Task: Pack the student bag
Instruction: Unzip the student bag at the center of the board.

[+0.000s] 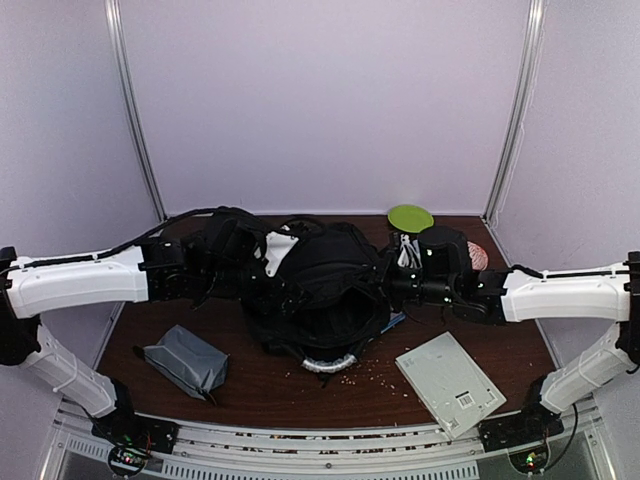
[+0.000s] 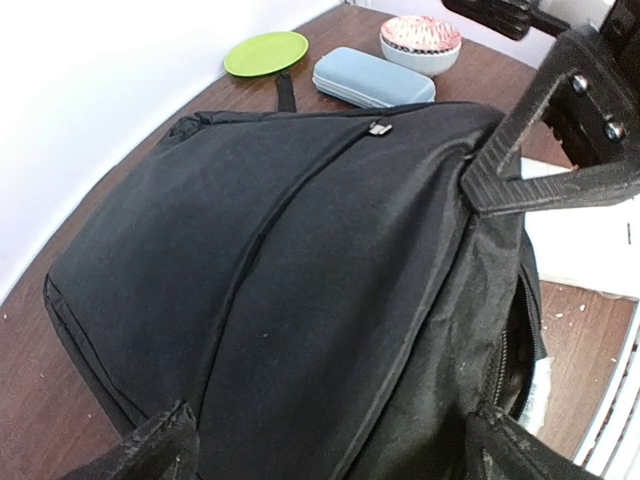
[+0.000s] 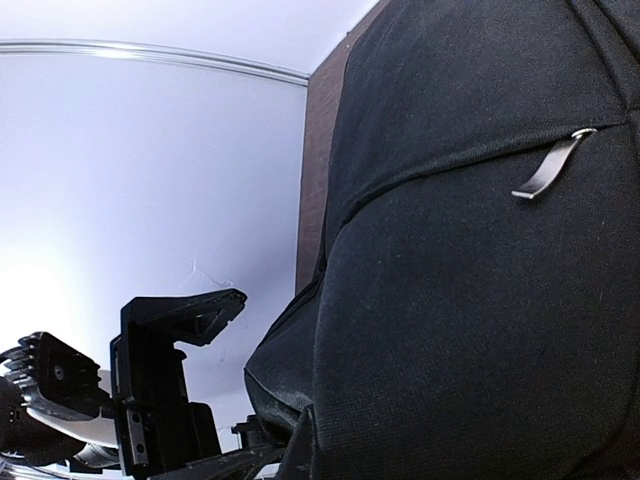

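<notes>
Centrally on the brown surface (image 1: 255, 390) sits the student bag (image 1: 320, 285), contents hidden. Left gripper (image 2: 330, 455) has its jaws spread wide across the bag's end, clamping nothing; right gripper (image 1: 398, 283) is against the opposite side, jaw gap cannot be told. Far side: green plate (image 2: 266, 52), light blue case (image 2: 372, 77), pink-white bowl (image 2: 420, 40); near side: grey pouch (image 1: 187, 360), white card (image 1: 450, 383), crumbs; pale walls around.

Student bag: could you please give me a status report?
Left gripper open, astride student bag. Right gripper at bag's edge, state unclear. Grey pouch, flat white item lie outside.
</notes>
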